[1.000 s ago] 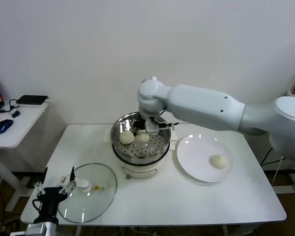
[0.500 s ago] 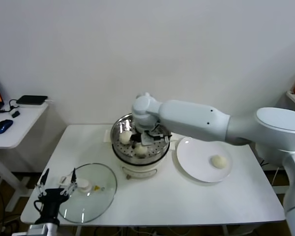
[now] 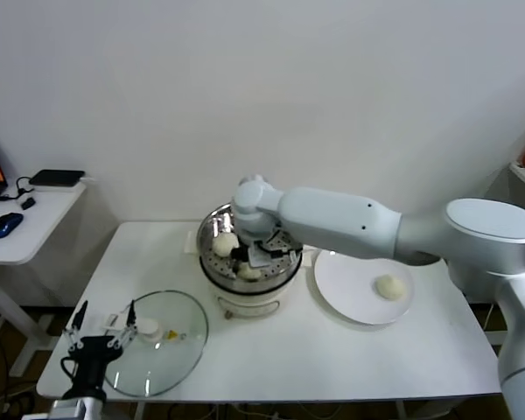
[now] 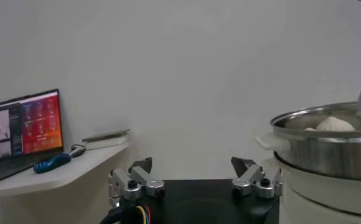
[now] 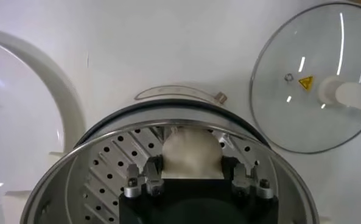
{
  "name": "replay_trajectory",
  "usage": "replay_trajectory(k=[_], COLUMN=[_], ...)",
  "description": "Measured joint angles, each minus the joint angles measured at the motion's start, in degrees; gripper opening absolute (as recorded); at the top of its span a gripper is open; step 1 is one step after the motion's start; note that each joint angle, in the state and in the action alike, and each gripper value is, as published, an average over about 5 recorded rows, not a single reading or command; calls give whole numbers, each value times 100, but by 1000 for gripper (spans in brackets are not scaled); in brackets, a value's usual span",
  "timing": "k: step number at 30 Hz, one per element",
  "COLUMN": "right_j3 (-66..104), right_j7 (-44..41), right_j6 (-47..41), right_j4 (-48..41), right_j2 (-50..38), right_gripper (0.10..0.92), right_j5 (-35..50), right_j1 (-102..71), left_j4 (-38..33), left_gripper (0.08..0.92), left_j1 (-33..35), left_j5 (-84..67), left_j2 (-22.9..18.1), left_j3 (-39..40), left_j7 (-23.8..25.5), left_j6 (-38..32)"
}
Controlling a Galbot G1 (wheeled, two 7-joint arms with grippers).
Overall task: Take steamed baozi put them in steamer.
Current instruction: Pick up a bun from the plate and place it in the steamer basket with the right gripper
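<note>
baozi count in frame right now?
3 visible. One steamed baozi lies on the white plate. Two are in the steamer: one on the robot's left side, one between the right gripper's jaws. The arm may hide another.

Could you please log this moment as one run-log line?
right gripper: in steamer, around baozi | left gripper: open, idle | plate: one baozi

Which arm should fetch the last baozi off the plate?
Right. The right gripper is in the steamer beside the plate holding that baozi; the left gripper sits parked at the near table edge.
</note>
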Motion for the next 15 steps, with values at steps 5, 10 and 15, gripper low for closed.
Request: replay_trajectory(k=[5, 10, 15], right_j3=[6, 40, 101], right_j7=[24, 41, 40], right_j6=[40, 92, 166], right_j4=[-19, -33, -37], right_j2=[0, -7, -19], right_gripper=[685, 802, 822], right_j5=[-23, -31, -30], right_j1=[-37, -48, -28], left_j4=[10, 12, 5], left_gripper=[823, 823, 823], left_j1=[9, 24, 26], left_j5=[0, 0, 2], left_j2=[0, -1, -5], left_j3=[2, 2, 11], left_j7=[0, 1, 2], left_j6=[-10, -14, -15])
